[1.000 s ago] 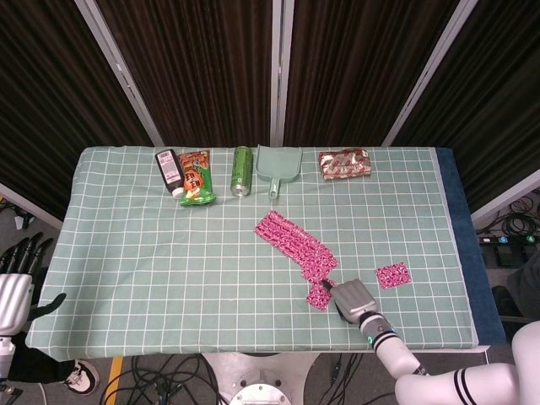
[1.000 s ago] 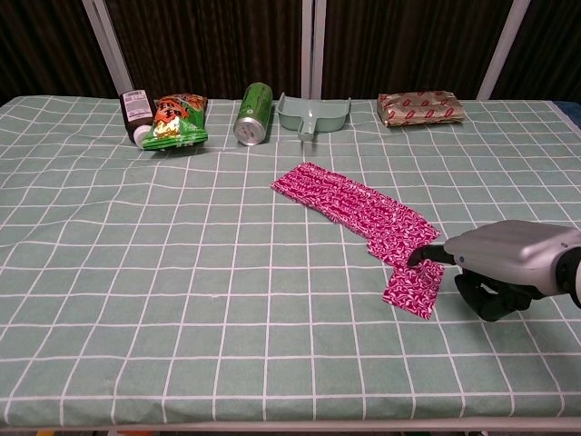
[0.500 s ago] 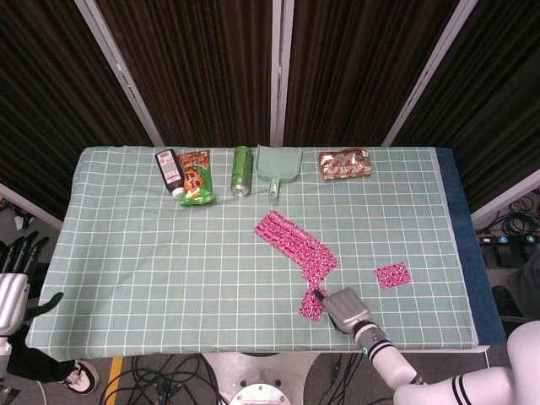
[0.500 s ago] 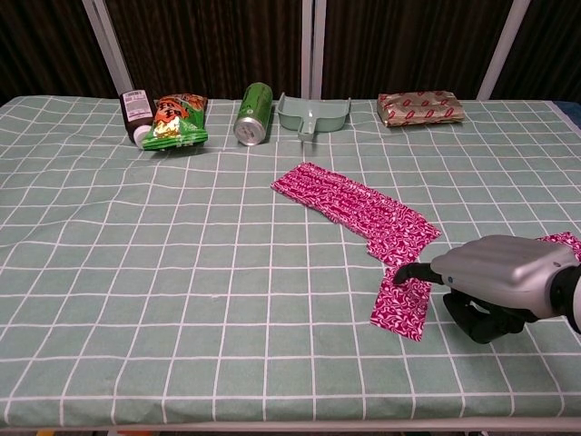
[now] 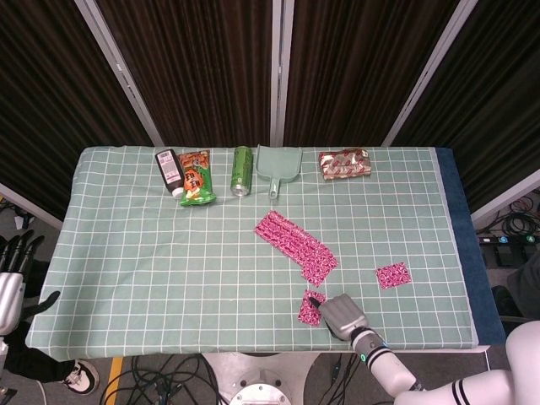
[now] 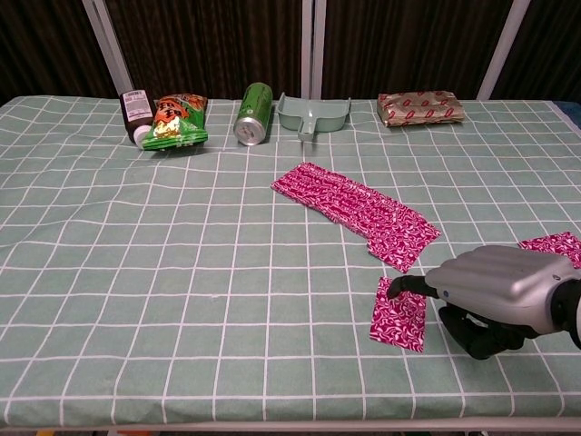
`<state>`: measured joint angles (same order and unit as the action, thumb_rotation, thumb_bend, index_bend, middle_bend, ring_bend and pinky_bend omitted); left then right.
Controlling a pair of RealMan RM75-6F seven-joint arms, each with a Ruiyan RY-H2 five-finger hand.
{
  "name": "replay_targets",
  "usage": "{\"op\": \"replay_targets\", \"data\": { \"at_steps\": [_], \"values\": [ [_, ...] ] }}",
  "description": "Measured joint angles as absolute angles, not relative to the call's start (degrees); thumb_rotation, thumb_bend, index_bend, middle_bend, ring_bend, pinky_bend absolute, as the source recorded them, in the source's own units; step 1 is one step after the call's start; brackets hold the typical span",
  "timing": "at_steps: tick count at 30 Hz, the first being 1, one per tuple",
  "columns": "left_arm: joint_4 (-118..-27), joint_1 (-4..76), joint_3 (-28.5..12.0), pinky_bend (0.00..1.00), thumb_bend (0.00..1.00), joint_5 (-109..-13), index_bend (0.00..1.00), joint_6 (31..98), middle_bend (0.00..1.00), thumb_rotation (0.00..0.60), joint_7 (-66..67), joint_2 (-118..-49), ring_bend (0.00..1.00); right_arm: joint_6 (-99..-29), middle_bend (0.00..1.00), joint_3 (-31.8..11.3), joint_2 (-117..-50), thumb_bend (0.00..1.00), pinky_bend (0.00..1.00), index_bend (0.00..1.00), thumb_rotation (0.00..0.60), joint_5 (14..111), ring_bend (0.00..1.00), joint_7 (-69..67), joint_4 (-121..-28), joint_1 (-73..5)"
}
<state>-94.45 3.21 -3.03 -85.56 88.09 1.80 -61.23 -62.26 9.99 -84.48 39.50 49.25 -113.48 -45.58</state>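
three pink patterned cloths lie on my table; my right hand point(image 6: 490, 295) has a fingertip on the small pink piece point(image 6: 399, 320) at the near edge, just below the long pink strip point(image 6: 359, 213). my left hand point(image 5: 12, 283) hangs off-table, seemingly open and empty.

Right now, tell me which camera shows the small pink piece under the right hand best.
The chest view: the small pink piece is large and near, with a fingertip of the right hand resting on its upper edge. The head view shows the piece from above, tiny and partly hidden by the hand.
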Motion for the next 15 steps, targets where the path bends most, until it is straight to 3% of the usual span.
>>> {"op": "replay_targets", "data": {
  "at_steps": [10,15],
  "values": [
    [-94.51,3.15,-3.13,0.11,0.17,-85.58,0.08,88.28,0.01,0.6,1.77,-61.29,0.0,-64.51,0.86,10.09,-82.5,0.99,0.76,0.12,0.6,42.83,0.84,48.29,-114.91,-44.65],
    [-94.27,3.19,-3.16,0.11,0.17,-85.49,0.08,88.15,0.01,0.6,1.62,-61.6,0.0,-72.17,0.86,9.82,-80.49,0.99,0.76,0.14,0.6,51.18,0.84,47.31,-113.99,-41.97]
  ]
}}
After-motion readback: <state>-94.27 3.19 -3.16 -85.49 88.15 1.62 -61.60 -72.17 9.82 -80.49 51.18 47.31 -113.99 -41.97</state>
